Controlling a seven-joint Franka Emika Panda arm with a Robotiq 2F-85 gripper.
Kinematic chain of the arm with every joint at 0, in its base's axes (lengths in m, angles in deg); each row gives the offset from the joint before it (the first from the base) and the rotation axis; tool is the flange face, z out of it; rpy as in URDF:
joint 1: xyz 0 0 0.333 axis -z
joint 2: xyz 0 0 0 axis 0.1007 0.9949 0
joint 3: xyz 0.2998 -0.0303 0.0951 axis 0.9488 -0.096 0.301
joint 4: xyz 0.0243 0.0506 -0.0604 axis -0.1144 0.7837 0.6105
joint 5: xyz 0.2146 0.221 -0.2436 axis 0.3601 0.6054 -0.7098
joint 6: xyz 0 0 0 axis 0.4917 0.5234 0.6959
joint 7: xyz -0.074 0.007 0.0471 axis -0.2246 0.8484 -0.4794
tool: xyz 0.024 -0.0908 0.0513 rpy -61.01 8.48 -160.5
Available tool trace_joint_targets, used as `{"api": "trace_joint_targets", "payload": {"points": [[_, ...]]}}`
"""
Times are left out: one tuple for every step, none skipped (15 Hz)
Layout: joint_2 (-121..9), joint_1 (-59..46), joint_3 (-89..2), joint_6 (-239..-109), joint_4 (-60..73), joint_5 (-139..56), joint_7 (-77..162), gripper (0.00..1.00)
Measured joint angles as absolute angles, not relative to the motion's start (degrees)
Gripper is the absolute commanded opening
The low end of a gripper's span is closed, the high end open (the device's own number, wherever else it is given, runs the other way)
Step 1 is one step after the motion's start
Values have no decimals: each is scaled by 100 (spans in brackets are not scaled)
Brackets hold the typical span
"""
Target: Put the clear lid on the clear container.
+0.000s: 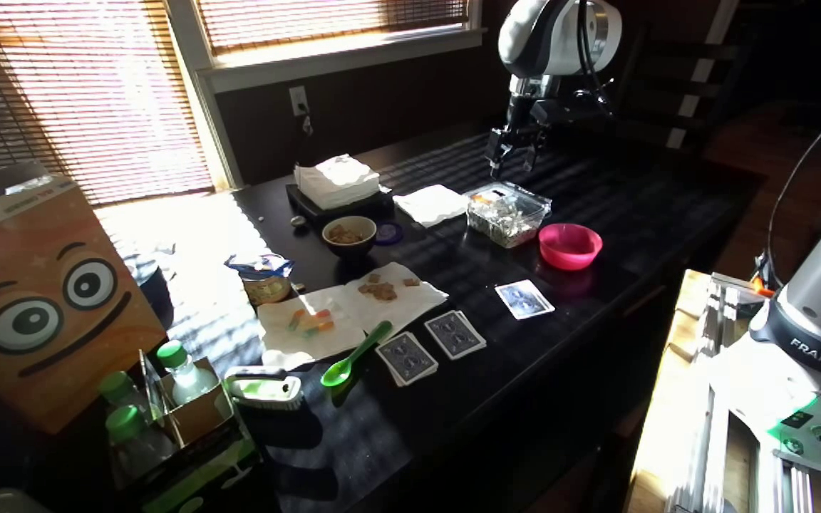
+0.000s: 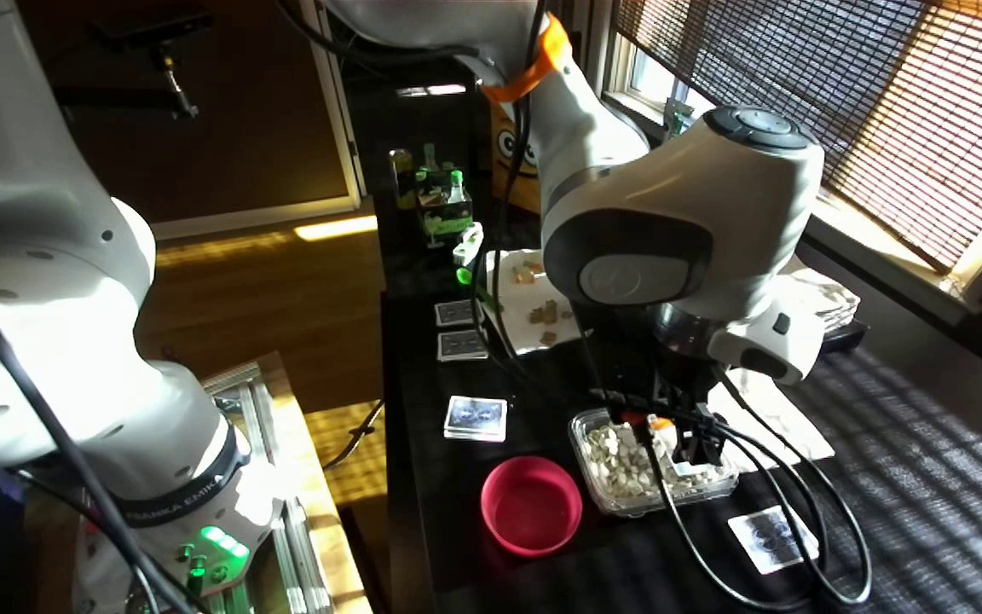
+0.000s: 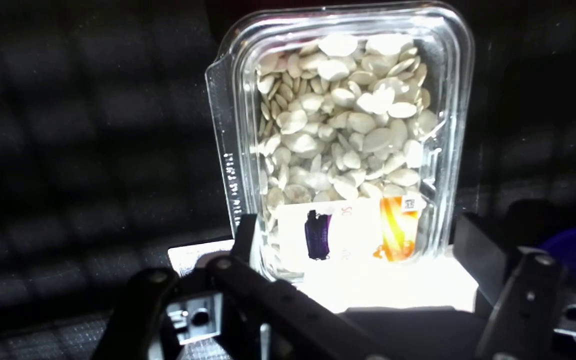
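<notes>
Two black fingers (image 3: 245, 237) stand wide apart and hold nothing: the gripper (image 1: 512, 169), fully spread, hangs above the clear container (image 1: 497, 228), a gap showing beneath its tips in an exterior view. The container sits on the dark table (image 1: 649, 189) just beside the pink bowl (image 1: 571, 251), loaded with pale seeds (image 3: 308, 142). The clear lid (image 3: 350, 150) appears to lie on top of it, its printed label (image 3: 350, 230) hiding some of the seeds, so the task looks close to done; whether its rim (image 3: 458, 100) is pressed home all round I cannot tell through the glare. I expect the lid to be light and springy, smooth enough to slide in a loose grip, and liable to bow or crack if pinched hard across its middle. The container should be heavier for its seeds, but its thin-looking walls would likely give under a squeeze. If the lid needs shifting, the stiffer rim is the place to take hold, or the embossed tab (image 3: 225, 135) along one long side, though I cannot tell whether that tab belongs to lid or container. If it only wants seating, closed fingertips pressing gently near each corner should serve better than a grasp, since a hard push at one edge could lift the opposite one or skid the whole container into the bowl.
</notes>
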State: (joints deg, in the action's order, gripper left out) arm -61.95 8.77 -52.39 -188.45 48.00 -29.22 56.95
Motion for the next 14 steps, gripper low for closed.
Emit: {"api": "trace_joint_targets", "payload": {"points": [[-6195, 850, -5239, -18868, 4831, -2993, 5616, 100], [-6190, 825, -5239, -18887, 4855, -3052, 5541, 100], [-6177, 801, -5239, -18901, 4873, -3102, 5477, 98], [-6155, 782, -5239, -18906, 4878, -3142, 5420, 86], [-6129, 763, -5239, -18914, 4878, -3185, 5371, 74], [-6101, 751, -5239, -18925, 4877, -3240, 5317, 68], [-6073, 742, -5239, -18931, 4877, -3296, 5269, 59], [-6045, 737, -5239, -18933, 4876, -3345, 5217, 52], [-6011, 734, -5239, -18933, 4874, -3374, 5184, 44], [-5977, 732, -5239, -18935, 4872, -3392, 5163, 38], [-5942, 730, -5239, -18936, 4870, -3405, 5147, 32], [-5908, 727, -5239, -18937, 4866, -3417, 5132, 24], [-5878, 725, -5239, -18939, 4861, -3434, 5119, 17], [-5846, 721, -5239, -18940, 4852, -3448, 5109, 9]]}}
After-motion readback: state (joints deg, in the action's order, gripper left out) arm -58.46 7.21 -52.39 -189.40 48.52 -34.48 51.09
